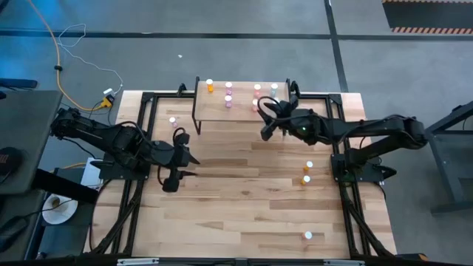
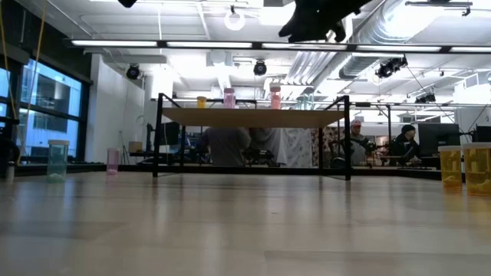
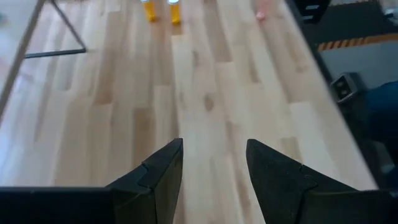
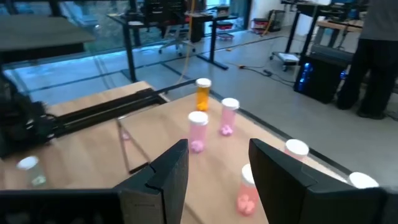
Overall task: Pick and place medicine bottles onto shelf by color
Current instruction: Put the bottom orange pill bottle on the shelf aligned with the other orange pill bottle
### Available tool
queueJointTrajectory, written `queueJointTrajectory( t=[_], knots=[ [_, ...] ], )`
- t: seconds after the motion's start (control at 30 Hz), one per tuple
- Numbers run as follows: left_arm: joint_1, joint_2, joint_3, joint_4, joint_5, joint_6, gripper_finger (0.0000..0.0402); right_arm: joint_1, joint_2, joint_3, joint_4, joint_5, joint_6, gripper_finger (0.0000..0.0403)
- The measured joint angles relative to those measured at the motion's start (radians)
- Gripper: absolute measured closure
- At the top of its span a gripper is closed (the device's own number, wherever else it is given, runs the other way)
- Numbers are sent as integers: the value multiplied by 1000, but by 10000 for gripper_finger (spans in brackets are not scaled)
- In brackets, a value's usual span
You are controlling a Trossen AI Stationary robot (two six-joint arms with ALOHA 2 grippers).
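Shelf [image 1: 240, 111] sits at table's far edge w/ orange bottle [image 1: 210, 86], pink bottles [image 1: 228, 94] and others on top. Right gripper [image 1: 267, 118] hovers over shelf's right end, fingers apart, nothing between them. Two orange bottles [image 1: 307, 173] stand on table [image 1: 244, 199] at right. Left gripper [image 1: 186, 159] hovers mid-left over bare wood, fingers apart, empty.

Dark jointed arms — angular black fingers [image 3: 163, 177].
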Motion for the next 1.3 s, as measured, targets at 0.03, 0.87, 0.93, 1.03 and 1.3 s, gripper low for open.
queueJointTrajectory(
  t=[0.03, 0.87, 0.93, 1.03, 1.3],
  knots=[
    [0, 0, 0, -12, -18, 0, 234, 10, -7, 0, -13, 0, -1, 242],
    [349, -54, -5, -397, -114, -19, 234, 147, -29, 0, -194, 0, 20, 242],
    [375, -63, -6, -412, -101, -16, 234, 157, -33, 0, -196, 0, 15, 242],
    [401, -85, -6, -429, -98, -10, 234, 168, -49, 0, -199, 0, 15, 242],
    [471, -180, -40, -453, -97, 7, 234, 180, -98, 0, -213, 4, 33, 242]
  ],
)
